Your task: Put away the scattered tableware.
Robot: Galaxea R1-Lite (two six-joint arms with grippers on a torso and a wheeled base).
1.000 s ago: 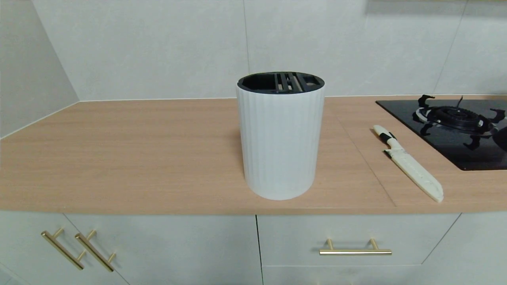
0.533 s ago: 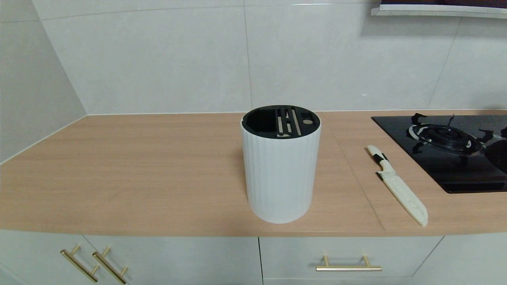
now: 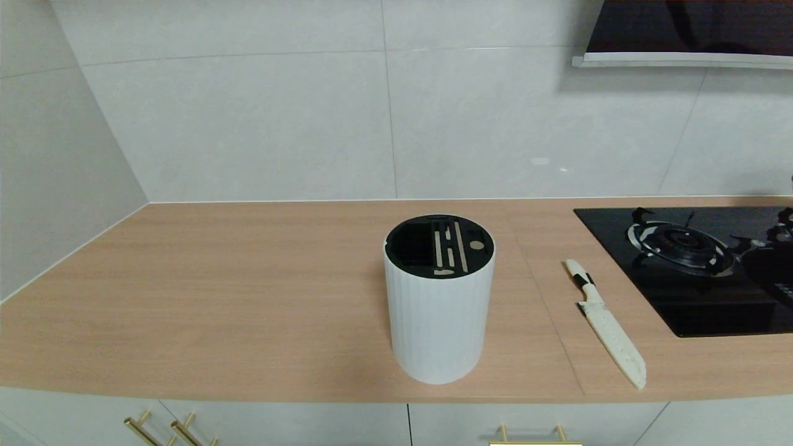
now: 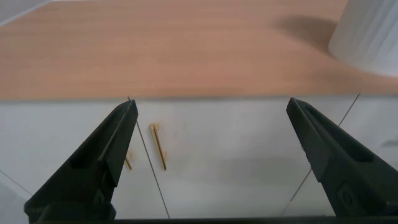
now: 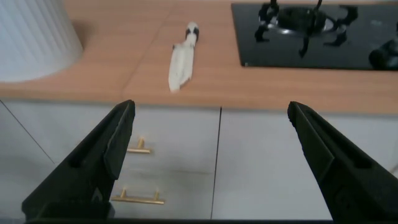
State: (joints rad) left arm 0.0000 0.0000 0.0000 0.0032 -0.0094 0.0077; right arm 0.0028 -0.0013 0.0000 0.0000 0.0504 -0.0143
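Observation:
A white ribbed knife holder (image 3: 438,310) with a black slotted top stands near the front edge of the wooden counter (image 3: 248,297). A cream knife (image 3: 606,322) with a black-banded handle lies flat to its right, blade toward the counter's front edge. In the left wrist view, my left gripper (image 4: 211,155) is open in front of the cabinet doors, below the counter edge, with the holder (image 4: 367,31) off to one side. My right gripper (image 5: 211,155) is open too, low before the cabinets, with the knife (image 5: 182,59) and the holder (image 5: 34,34) on the counter beyond it.
A black gas hob (image 3: 687,260) with a burner sits at the counter's right end, close to the knife. A range hood (image 3: 681,31) hangs above it. Tiled walls close the back and left. Cabinet doors with brass handles (image 4: 157,146) run under the counter.
The head camera has risen and tilted, so holder, knife and hob sit lower in the picture and the hood has come into sight. Nothing on the counter has moved.

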